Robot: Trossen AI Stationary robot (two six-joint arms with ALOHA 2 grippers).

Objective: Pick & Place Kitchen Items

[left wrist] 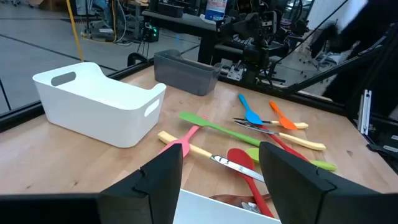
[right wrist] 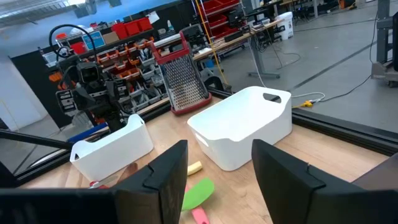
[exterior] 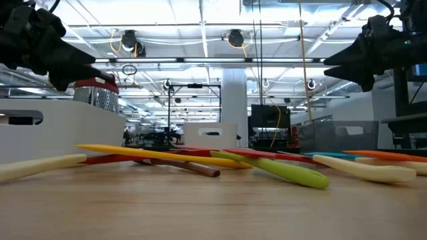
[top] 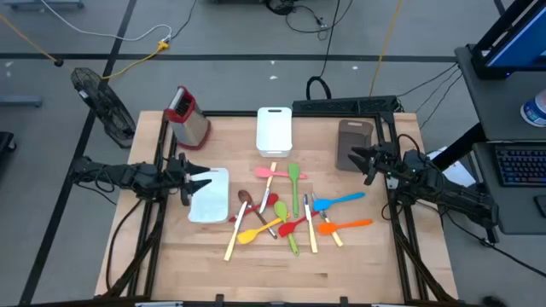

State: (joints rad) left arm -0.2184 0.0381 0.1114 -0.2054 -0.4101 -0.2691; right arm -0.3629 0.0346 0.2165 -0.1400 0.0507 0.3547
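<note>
On the pale wooden plank surface, the kitchen items, slim spoons and spatulas in red, orange, blue, green, yellow and pink, some with light wooden handles, lie loosely crossed in the middle. The left pincer hangs over a smooth white rectangular tray at the left, its fingers apart and empty. The right pincer hovers beside a dark grey bin at the far right, fingers also apart; a ribbed steel grater with a red top stands far left.

Grey floor, ceiling strip lights
</note>
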